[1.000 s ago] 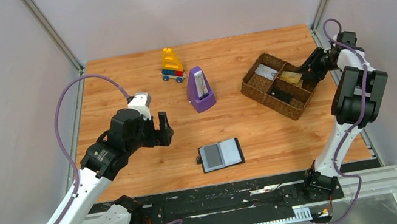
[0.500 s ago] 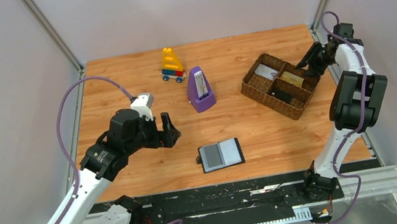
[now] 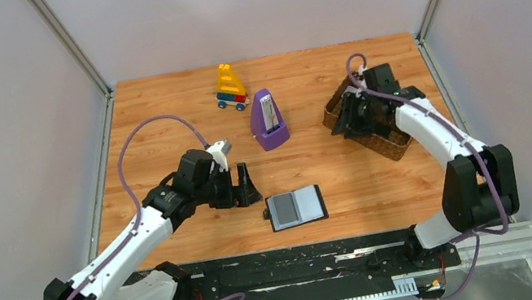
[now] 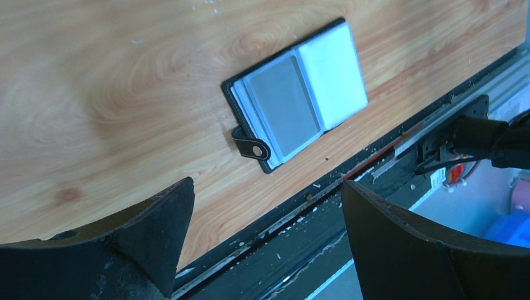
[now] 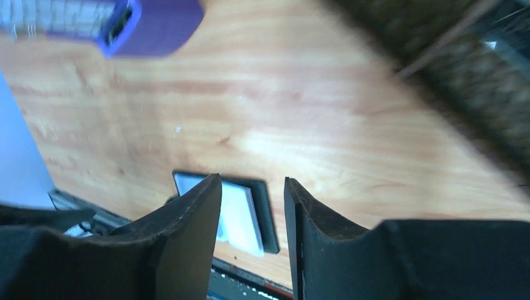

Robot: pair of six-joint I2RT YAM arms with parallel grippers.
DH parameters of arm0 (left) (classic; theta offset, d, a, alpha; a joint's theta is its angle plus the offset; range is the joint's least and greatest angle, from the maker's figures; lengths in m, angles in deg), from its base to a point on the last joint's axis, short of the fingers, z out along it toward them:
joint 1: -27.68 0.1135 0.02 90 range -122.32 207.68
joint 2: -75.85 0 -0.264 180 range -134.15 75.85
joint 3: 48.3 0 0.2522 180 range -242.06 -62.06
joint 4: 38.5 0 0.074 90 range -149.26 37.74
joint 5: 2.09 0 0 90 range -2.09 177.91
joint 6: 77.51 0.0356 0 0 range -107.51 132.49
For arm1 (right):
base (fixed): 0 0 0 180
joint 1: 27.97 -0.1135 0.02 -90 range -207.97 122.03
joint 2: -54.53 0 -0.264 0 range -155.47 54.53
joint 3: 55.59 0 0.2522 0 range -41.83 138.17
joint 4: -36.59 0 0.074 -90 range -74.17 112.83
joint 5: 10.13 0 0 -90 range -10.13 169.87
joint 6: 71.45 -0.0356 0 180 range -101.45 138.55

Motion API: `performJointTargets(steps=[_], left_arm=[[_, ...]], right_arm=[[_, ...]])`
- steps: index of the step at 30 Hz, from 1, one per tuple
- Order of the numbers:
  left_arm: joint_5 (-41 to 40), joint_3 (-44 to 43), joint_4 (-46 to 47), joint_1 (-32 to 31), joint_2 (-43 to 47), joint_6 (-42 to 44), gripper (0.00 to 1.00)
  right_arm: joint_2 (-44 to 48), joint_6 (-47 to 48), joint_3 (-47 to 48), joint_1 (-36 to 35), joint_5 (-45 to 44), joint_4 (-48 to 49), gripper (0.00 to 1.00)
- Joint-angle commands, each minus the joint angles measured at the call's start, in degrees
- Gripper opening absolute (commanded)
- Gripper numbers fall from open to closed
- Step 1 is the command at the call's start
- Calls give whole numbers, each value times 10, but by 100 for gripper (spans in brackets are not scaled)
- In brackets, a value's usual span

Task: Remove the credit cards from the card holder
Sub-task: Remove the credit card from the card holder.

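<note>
The card holder [image 3: 297, 207] lies open and flat near the table's front edge: a black rim, two grey-blue panels and a snap tab on its left. The left wrist view shows the card holder [image 4: 297, 94] the same way. My left gripper [image 3: 243, 187] hangs just left of it, and in its own view the left gripper [image 4: 265, 190] is wide open and empty. My right gripper [image 3: 345, 115] is over the woven tray's left end, open and empty; its wrist view looks between the right gripper [image 5: 250, 187] jaws at the card holder [image 5: 240, 215]. No separate credit cards show.
The brown woven tray [image 3: 394, 145] stands at the right, its inside mostly hidden under my right arm. A purple metronome [image 3: 267, 121] and a yellow toy [image 3: 230, 88] stand at the back middle. The black front rail [image 4: 375, 206] runs just past the holder.
My right arm swung from the tray's far right corner leftward over the tray. My left gripper moved right and nearer, closing on the card holder's left side.
</note>
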Motion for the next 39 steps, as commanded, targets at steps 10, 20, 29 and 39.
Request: performJointTargets(steps=[10, 20, 29, 39], left_arm=[[63, 75, 186, -16, -100, -47, 92], [35, 72, 209, -33, -187, -29, 77], [28, 78, 209, -41, -207, -20, 37], [47, 86, 198, -42, -129, -31, 0]], right_arm=[[150, -116, -179, -271, -100, 149, 47], [132, -155, -210, -357, -137, 175, 48], [88, -176, -188, -397, -157, 176, 50], [24, -186, -159, -444, -188, 176, 66]])
